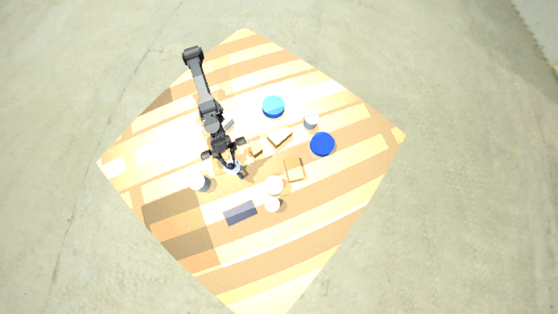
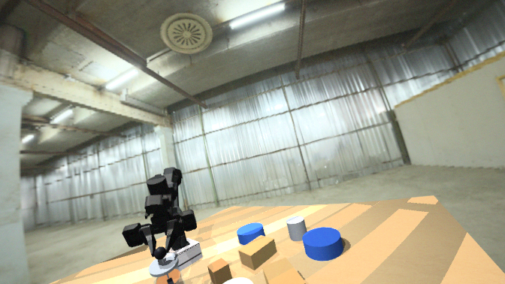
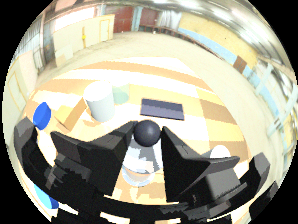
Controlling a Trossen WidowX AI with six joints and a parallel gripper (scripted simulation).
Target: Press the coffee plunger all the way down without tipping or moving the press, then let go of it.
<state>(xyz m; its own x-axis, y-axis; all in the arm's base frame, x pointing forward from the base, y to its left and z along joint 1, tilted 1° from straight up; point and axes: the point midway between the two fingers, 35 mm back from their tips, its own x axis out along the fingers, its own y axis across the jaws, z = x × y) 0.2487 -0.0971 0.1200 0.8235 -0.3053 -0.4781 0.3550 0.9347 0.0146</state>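
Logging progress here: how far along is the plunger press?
Done: the black round plunger knob sits just above the press's pale grey lid, so the push looks finished or nearly so. In hand: the dark gripper is clamped on the knob. Left: letting go.

The coffee press (image 2: 164, 268) stands upright, its black plunger knob (image 2: 160, 252) low over the pale lid.

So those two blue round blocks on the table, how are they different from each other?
The light blue disc is a pale, sky-like blue in the top view, while the dark blue disc is a deep, strong blue. The light one lies nearer the arm's base; the dark one lies farther out, beside the small grey cylinder. Both are low, flat cylinders lying flat, untouched by the gripper.
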